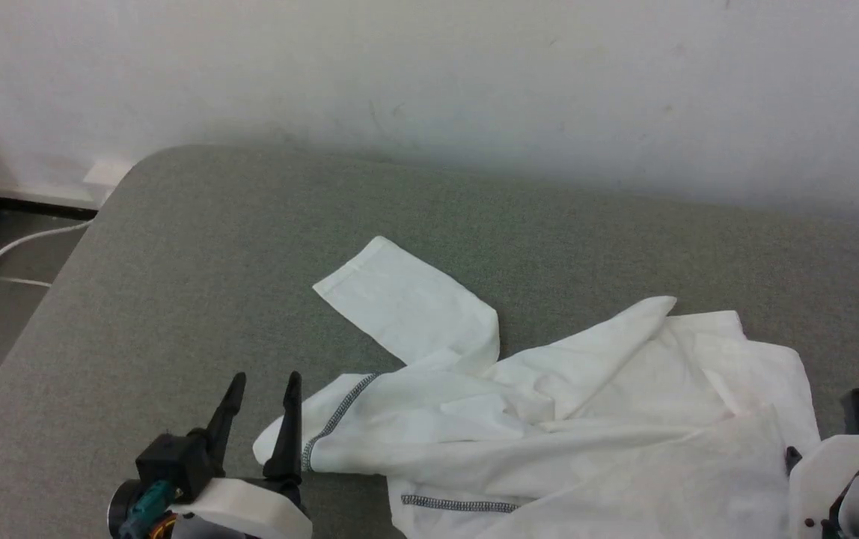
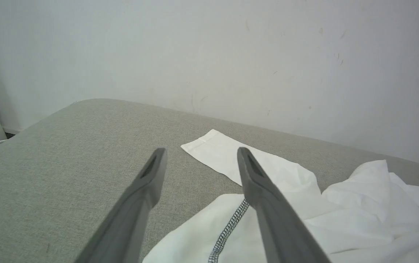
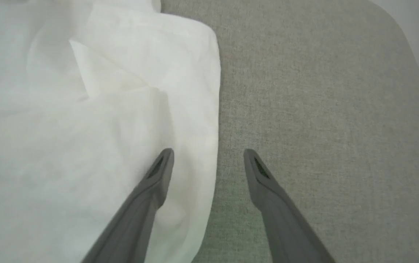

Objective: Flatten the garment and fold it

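Head view: shows the garment point(image 1: 549, 419) heaped on the grey surface point(image 1: 175, 262), one sleeve flat toward the wall — far from flattened. Left wrist view: finds the left gripper point(image 2: 201, 149) spread wide, empty, by the stitched hem, likely placed to pinch it outward. Right wrist view: has the right gripper point(image 3: 208, 151) agape, straddling the cloth's edge — probably for the same pull.

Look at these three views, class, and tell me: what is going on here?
A two-armed robot is working on a white garment that lies crumpled on a grey padded surface, one sleeve stretched out toward the wall. The left end effector is open at the garment's dark-stitched left edge, and the right end effector is open over its right edge. Neither holds any cloth; the garment is not yet flat or folded.
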Tool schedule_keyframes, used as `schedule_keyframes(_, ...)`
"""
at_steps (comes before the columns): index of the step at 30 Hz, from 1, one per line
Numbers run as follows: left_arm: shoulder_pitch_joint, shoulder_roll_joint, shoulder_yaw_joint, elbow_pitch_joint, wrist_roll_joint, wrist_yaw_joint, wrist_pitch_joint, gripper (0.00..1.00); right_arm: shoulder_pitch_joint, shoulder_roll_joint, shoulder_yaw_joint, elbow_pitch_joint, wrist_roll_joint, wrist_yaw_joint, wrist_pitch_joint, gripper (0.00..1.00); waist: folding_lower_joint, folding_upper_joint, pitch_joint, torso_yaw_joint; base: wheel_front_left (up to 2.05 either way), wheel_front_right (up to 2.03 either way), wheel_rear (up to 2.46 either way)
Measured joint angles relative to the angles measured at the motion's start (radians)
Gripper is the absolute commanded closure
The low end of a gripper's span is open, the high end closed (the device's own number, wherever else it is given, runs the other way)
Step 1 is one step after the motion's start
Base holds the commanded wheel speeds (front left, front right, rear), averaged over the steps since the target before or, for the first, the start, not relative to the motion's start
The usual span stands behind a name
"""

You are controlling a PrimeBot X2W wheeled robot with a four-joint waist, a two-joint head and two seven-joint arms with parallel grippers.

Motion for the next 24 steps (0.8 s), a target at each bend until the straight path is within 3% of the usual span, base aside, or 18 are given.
schedule_keyframes(6, -0.015, -0.042, 0.001, -0.007, 0.036, -0.022, -0.001, 0.00, -0.060, -0.001, 0.022, 0.101, 0.011, -0.001, 0.006, 0.00, 0.0000, 0.0000, 0.051, 0.010, 0.00, 0.00, 0.00)
schedule_keyframes(7, -0.018, -0.048, 0.001, -0.007, 0.040, -0.026, -0.001, 0.00, -0.071, -0.002, 0.025, 0.113, 0.016, -0.001, 0.005, 0.58, 0.0000, 0.0000, 0.058, 0.011, 0.00, 0.00, 0.00)
schedule_keyframes(8, -0.019, -0.051, 0.002, -0.004, 0.043, -0.031, -0.001, 0.00, -0.079, -0.006, 0.029, 0.123, 0.019, 0.000, -0.001, 1.00, 0.0000, 0.0000, 0.065, 0.011, 0.00, 0.00, 0.00)
schedule_keyframes(12, -0.019, -0.057, 0.016, 0.010, 0.058, -0.041, -0.001, 0.00, -0.100, -0.006, 0.004, 0.135, 0.003, 0.001, -0.040, 1.00, 0.0001, 0.0000, 0.076, -0.001, 0.00, 0.00, 0.00)
schedule_keyframes(16, -0.019, -0.061, 0.036, 0.020, 0.065, -0.051, -0.001, 0.00, -0.096, -0.016, -0.100, 0.107, -0.047, 0.001, -0.064, 1.00, 0.0002, 0.0000, 0.069, -0.028, 0.00, 0.00, 0.00)
schedule_keyframes(24, -0.017, -0.085, 0.053, 0.025, 0.092, -0.076, -0.001, 0.00, -0.058, -0.104, -0.240, -0.089, -0.103, 0.001, 0.002, 1.00, 0.0000, 0.0000, 0.037, -0.111, 0.00, 0.00, 0.00)
